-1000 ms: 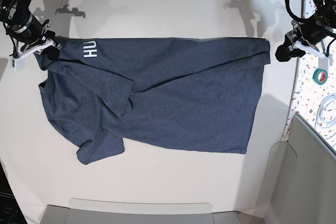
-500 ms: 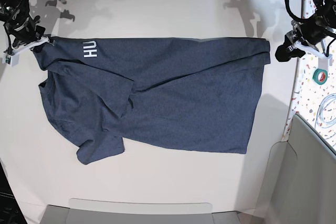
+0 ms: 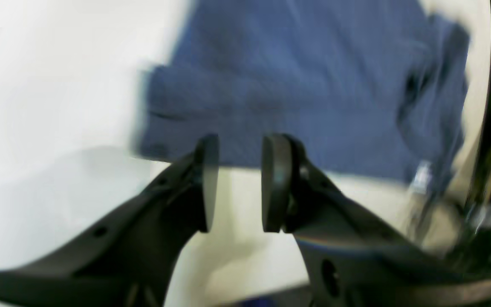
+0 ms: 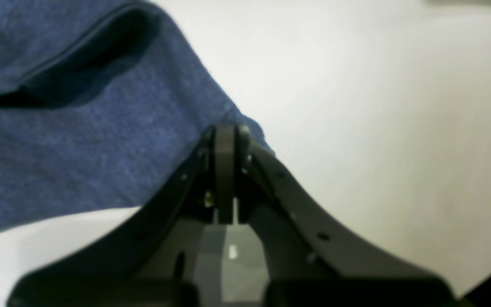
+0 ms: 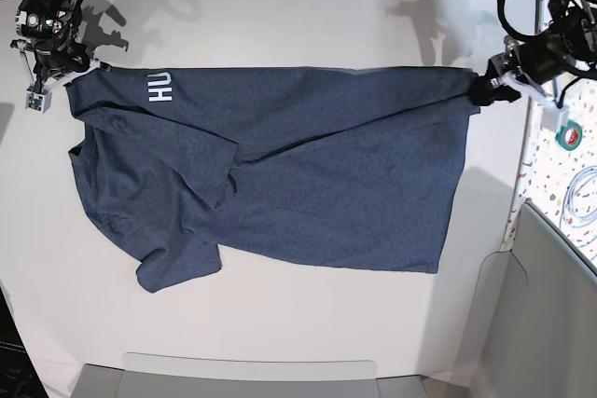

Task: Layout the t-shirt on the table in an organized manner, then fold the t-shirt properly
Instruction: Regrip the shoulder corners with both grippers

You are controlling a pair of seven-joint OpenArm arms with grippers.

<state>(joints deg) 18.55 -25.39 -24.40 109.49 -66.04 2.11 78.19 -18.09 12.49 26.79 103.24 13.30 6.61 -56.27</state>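
The t-shirt (image 5: 280, 165) lay spread across the middle of the white table (image 5: 280, 16), a heathered navy-blue garment with its hem end toward the speckled strip (image 5: 560, 174) and its collar end away from it. White letters "HU" (image 5: 160, 87) showed at a folded-over far corner, and one sleeve lay doubled over the body, with another sleeve sticking out at the near collar-end corner. The far edge ran nearly straight; the body was creased diagonally.

The right gripper (image 4: 225, 140) sat at the far collar-end corner of the shirt, its jaws pressed together on the fabric's edge. The left gripper (image 3: 239, 183) hovered at the far hem-end corner, jaws parted by a narrow gap with nothing between them; that view was blurred.

Bare tabletop surrounded the shirt on every side, widest beyond its far edge. A roll of green tape (image 5: 567, 135) lay on the speckled strip, well apart from the shirt.
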